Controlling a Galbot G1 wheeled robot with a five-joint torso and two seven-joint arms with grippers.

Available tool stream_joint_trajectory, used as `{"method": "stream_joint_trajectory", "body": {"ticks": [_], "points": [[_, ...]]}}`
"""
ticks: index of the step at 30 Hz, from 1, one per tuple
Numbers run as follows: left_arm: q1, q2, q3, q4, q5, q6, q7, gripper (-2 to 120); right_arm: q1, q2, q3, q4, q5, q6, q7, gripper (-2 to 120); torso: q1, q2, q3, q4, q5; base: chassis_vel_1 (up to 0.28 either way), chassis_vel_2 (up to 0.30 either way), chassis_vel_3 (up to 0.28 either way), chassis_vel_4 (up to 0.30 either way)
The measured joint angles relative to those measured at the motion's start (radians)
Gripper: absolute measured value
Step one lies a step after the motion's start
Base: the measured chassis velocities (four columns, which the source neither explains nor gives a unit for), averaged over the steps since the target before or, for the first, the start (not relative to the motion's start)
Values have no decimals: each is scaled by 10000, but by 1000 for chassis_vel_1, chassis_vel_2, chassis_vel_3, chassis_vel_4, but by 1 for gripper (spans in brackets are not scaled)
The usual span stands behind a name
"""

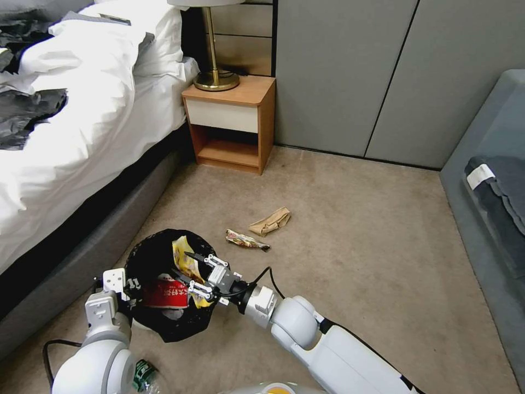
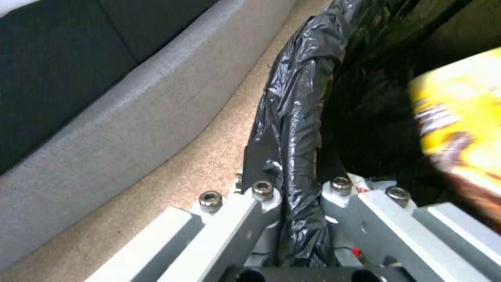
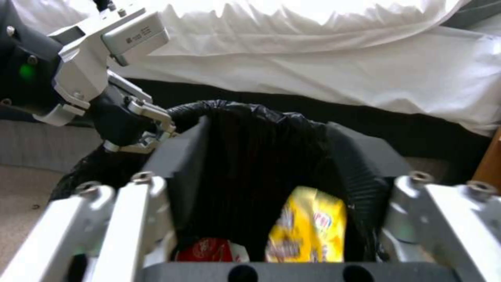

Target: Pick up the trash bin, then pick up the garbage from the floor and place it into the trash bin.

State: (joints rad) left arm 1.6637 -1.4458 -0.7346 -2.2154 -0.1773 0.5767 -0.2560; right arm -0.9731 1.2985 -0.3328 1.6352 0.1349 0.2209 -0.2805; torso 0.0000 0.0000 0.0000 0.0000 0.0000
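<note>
Black crinkled liner is wrapping the rim of the bin (image 1: 164,284), and the left gripper (image 2: 292,196) is pinching that rim, its jaws clamped tight on the folded plastic beside the grey bed base (image 2: 104,129). In the head view the left gripper (image 1: 117,284) is sitting at the bin's near-left edge, holding the bin above the floor (image 1: 355,246).

Over the bin's mouth, the right gripper (image 1: 199,273) is hanging with its jaws spread wide and nothing between them; in its wrist view the right gripper (image 3: 271,188) is framing the dark inside of the bin (image 3: 250,129), where a yellow wrapper (image 3: 308,231) is falling and a red wrapper (image 3: 209,250) is lying. Writing on both wrappers is too blurred to read. From the head camera the yellow wrapper (image 1: 186,260) is dropping above the red wrapper (image 1: 164,295), just by the open fingers.

Two pieces of garbage are lying on the carpet beyond the bin: one brown paper bag (image 1: 270,221) and one patterned wrapper (image 1: 247,240), just beside each other. One clear bottle (image 1: 143,375) with a green label is lying near the left arm.
</note>
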Motion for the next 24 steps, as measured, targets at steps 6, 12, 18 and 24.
{"method": "stream_joint_trajectory", "body": {"ticks": [6, 12, 18, 24], "points": [[-21, -83, 76, 0, 48, 6, 0, 1, -60, 43, 2, -2, -16, 0, -8, 82, 0, 0, 0, 0, 0, 0, 0, 0, 0], [-46, -116, 157, 0, 105, 15, 0, 1, -134, 35, 23, 162, -47, -4, -17, 100, 0, 0, 0, 0, 0, 0, 0, 0, 0], [-36, -112, 229, 86, 227, 16, 5, 1, -165, 125, 237, 1115, -89, -51, 532, 100, 0, 0, 0, 1, 0, 0, 0, 0, 0], [-32, -49, 177, 204, 234, -1, 25, 1, -647, 354, 1137, 2691, -124, -587, 1699, 100, 0, 0, 0, 2, 0, 0, 0, 0, 0]]}}
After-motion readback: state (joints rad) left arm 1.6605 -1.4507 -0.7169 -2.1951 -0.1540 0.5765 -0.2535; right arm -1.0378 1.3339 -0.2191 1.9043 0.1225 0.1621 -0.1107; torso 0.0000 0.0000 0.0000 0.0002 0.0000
